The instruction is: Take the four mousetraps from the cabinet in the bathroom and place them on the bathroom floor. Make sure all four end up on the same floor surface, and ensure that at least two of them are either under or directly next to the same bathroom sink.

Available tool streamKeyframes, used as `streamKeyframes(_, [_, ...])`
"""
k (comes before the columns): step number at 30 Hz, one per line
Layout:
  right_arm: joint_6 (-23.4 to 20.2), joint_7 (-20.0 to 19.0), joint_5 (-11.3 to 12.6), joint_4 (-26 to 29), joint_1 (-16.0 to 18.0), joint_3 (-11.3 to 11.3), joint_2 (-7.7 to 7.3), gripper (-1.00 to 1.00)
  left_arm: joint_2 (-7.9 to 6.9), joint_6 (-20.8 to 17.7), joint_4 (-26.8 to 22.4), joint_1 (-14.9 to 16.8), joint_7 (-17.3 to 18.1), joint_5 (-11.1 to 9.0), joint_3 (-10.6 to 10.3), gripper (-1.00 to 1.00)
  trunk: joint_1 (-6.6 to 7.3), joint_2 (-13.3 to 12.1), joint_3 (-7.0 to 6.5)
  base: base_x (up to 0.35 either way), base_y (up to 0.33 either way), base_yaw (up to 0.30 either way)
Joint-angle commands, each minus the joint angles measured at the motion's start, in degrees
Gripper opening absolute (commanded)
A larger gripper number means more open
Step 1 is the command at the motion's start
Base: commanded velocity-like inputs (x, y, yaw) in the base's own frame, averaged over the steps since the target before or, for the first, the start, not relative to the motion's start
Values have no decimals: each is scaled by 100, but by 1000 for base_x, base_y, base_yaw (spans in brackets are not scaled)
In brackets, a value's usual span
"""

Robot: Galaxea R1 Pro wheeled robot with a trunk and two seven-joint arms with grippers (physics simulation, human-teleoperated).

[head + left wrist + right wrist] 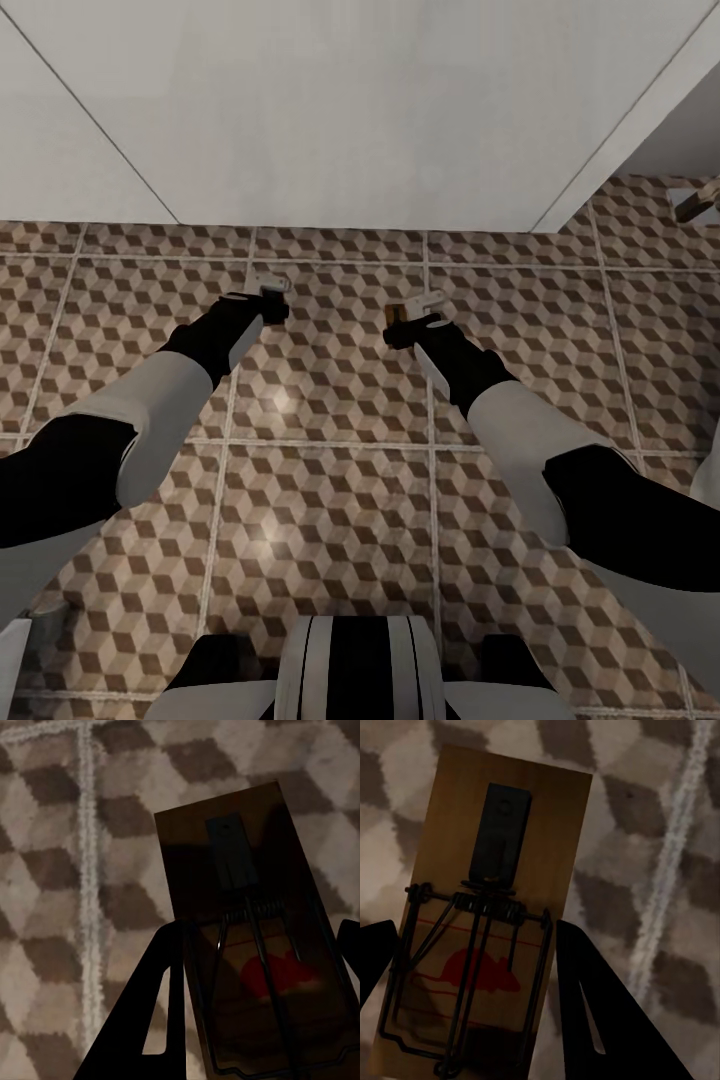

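**A:** Over the bathroom floor (330,500), just short of the white wall, you have a trap in each hand. Your left gripper (272,292) pinches one mousetrap (247,937) by the long edges of its board; the left wrist view shows a dark finger (150,1020) pressed against each side. Your right gripper (415,310) pinches the second mousetrap (491,915) the same way.

**B:** How will they handle?

**A:** My judgement: light, stiff, flat wooden boards, so you need little squeeze. The wire spring and bar on top are the delicate part. Stay on the bare wood edges, near the end with the red mouse print, as you are now, and keep your fingers off the metal. The smooth edges could slip if you tilt the boards steeply.

**B:** And my arms?

**A:** In the head view both forearms reach forward and down, angling inward but well apart, with the wrists bent so the grippers point at the tiles. Each trap hangs above the cube-patterned tiles, face toward its wrist camera, not yet touching the floor as far as I can tell. A grout line runs beside each board.

**B:** Is the sink close?

**A:** I cannot tell. The white surface ahead may be a wall or the vanity; something brown and white (697,200) sits at the far right.
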State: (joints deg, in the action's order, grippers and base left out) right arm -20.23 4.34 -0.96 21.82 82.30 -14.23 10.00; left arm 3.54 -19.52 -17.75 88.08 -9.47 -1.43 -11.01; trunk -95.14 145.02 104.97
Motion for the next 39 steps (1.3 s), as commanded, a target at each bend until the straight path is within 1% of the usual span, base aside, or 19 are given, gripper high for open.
streamKeyframes(1, [-33,34,8,7,1,-21,0,-100,-3,-34,-9,0,-37,-7,-41,-100,1,1,3,0,0,0])
streamKeyframes(23, [-33,110,-75,84,5,-32,0,-100,-4,-34,-9,-12,-37,-7,-42,-100,1,1,3,0,0,0])
streamKeyframes(29, [-33,111,-82,102,5,-30,0,-100,-11,-26,-16,-141,-37,-7,-41,-100,1,1,3,0,0,0])
streamKeyframes(39, [38,106,-76,103,5,-35,0,-100,-11,-38,-10,-165,-40,-13,-41,-100,1,1,3,0,0,0])
